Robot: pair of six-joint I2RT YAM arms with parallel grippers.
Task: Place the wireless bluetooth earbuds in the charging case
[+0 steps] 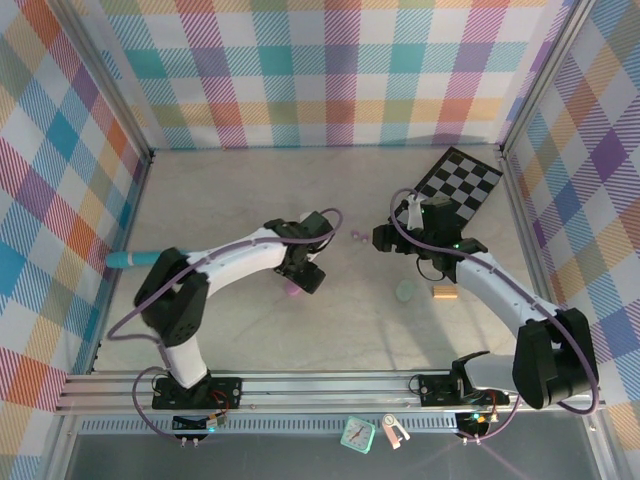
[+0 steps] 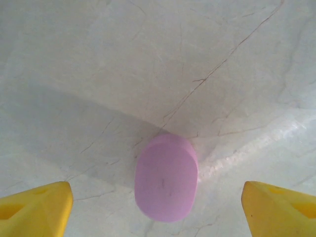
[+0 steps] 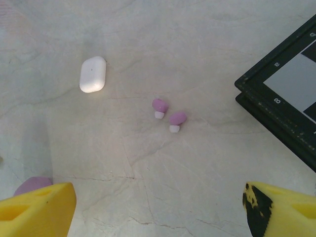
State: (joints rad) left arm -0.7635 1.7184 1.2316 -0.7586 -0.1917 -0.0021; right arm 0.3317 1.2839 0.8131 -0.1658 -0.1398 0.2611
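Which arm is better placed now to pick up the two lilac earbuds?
Right, probably. The right gripper, open, faces the two lilac earbuds on the table just ahead. The left gripper hangs open over the lilac case.

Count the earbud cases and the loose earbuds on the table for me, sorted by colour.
Lilac case: 1
White case: 1
Mint green case: 1
Lilac earbuds: 2
Total: 5
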